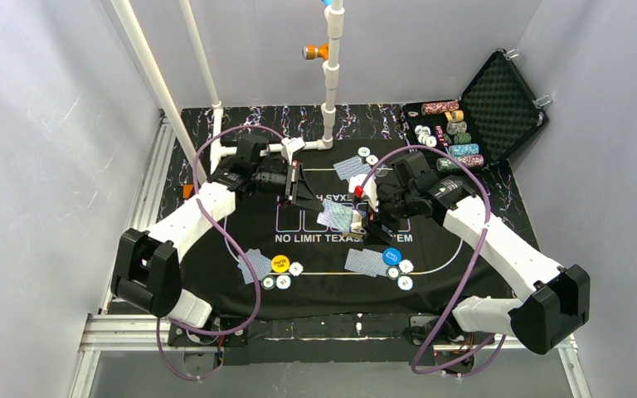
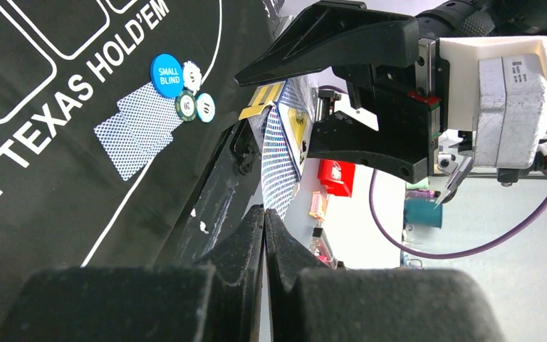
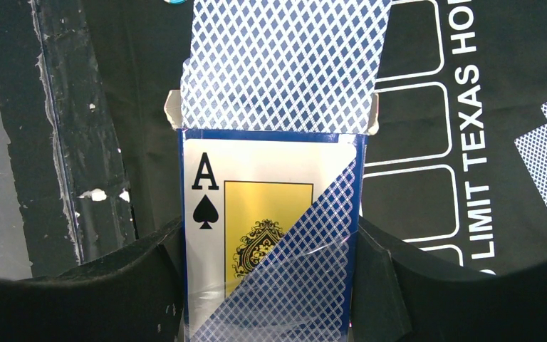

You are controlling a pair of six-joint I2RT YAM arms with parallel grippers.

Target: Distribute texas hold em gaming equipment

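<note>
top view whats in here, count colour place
mat: one, black, under everything
case: one, black, open, far right
chip stacks: several, mixed colours, in case
white pipes: several, far side
yellow disc: one, near left
blue disc: one, near right
loose chips: eight, white and green, three by each disc, two far
face-down cards: three sets, blue backs, beside each chip group
card box: one, ace-of-spades front, above mat centre
protruding cards: more than one, blue backs, from box top
left gripper: shut on protruding cards
right gripper: shut on card box
</note>
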